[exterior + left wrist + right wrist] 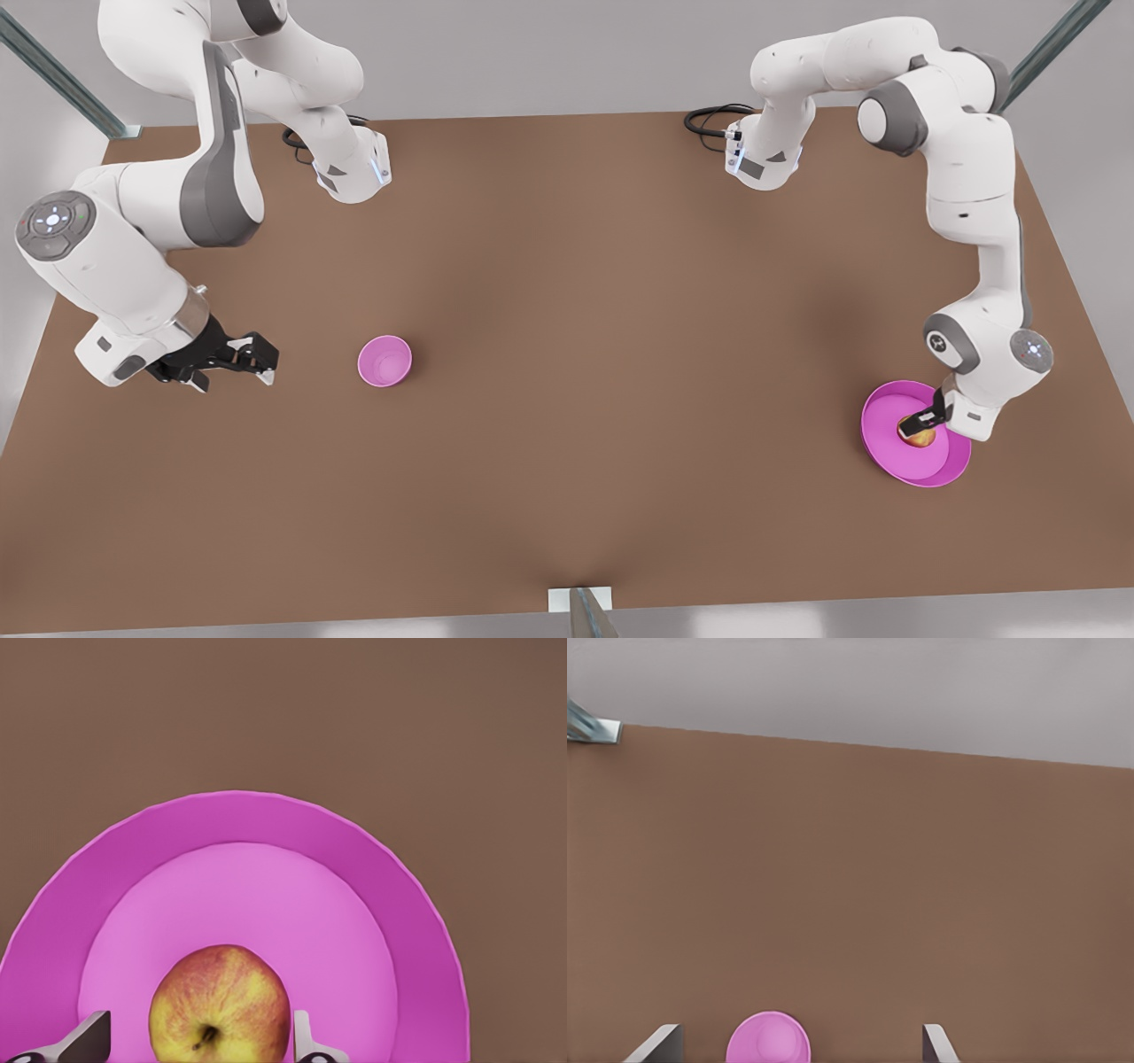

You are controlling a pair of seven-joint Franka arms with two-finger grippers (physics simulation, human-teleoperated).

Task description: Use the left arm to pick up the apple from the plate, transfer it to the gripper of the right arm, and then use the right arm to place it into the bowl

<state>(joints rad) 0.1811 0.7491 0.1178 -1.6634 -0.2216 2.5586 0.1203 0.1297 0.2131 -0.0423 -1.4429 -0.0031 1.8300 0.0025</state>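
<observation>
The small red-and-yellow apple (921,437) (220,1005) lies on the wide magenta plate (886,412) (372,895) at the front view's right. My left gripper (923,424) (199,1041) is down over the plate, open, with one finger on each side of the apple; one finger looks close to its skin, the other stands a little apart. The small deep pink bowl (384,361) (768,1041) sits left of the table's middle in the front view. My right gripper (252,359) (799,1043) waits open, well above the table, beside the bowl on its left in the front view.
The brown table (567,310) carries both arm bases (354,168) (762,155) at its far edge. A small white bracket (580,601) sits at the near edge. Bare tabletop stretches between bowl and plate.
</observation>
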